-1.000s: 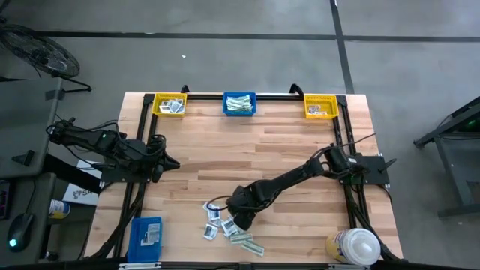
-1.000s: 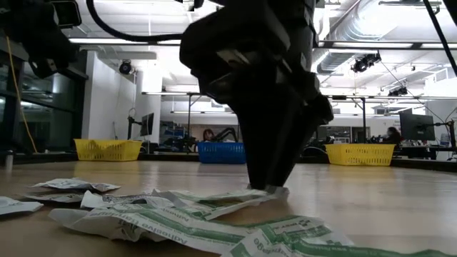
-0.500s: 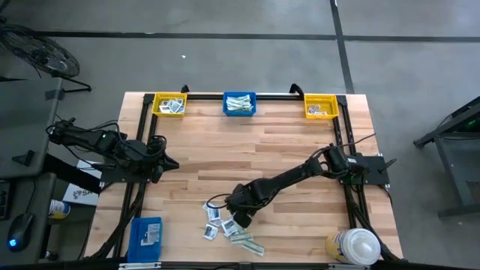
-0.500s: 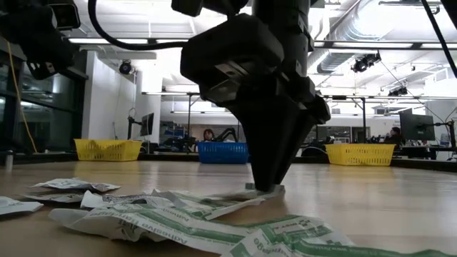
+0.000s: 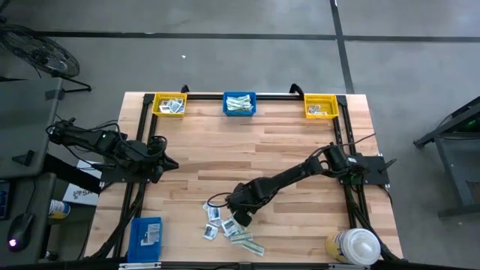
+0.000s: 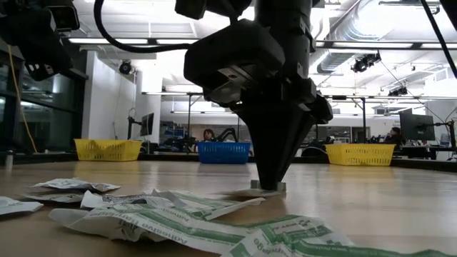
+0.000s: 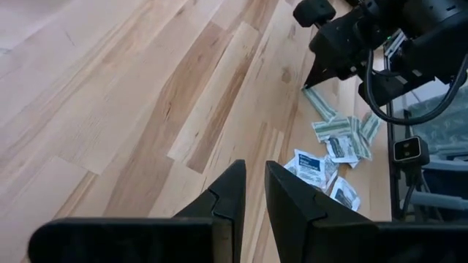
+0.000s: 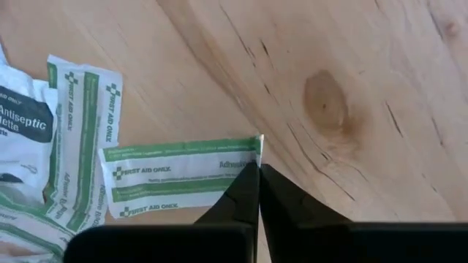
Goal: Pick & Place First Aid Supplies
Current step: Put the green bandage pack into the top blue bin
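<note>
The first aid supplies (image 5: 225, 226) lie in a loose heap near the table's front edge: white squarish packets (image 7: 311, 165) and green-and-white strips (image 6: 186, 223). My right gripper (image 5: 241, 219) stands over the heap's far right side, pointing down, shut on one green-and-white strip (image 8: 179, 179). My left gripper (image 5: 174, 165) hangs at the table's left side, well away from the heap. Its fingers (image 7: 251, 191) are a narrow gap apart with nothing between them. My right gripper pinches the strip's short end (image 8: 251, 152) between its two fingertips (image 6: 268, 184), at the strip's edge only. The fingers come from above, pointing down. The rest of the strip lies flat on the wood, toward the heap.
Along the far edge stand a yellow bin (image 5: 169, 104), a blue bin (image 5: 239, 103) and a second yellow bin (image 5: 321, 107), each with packets in it. A blue box (image 5: 147, 234) lies at the near left corner, a white-capped bottle (image 5: 354, 246) at the near right. Bare wood lies between.
My right gripper has shut its fingers over the end of the green-and-white strip and taken hold of it, staying over the same spot. The strip and the heap lie where they were.
</note>
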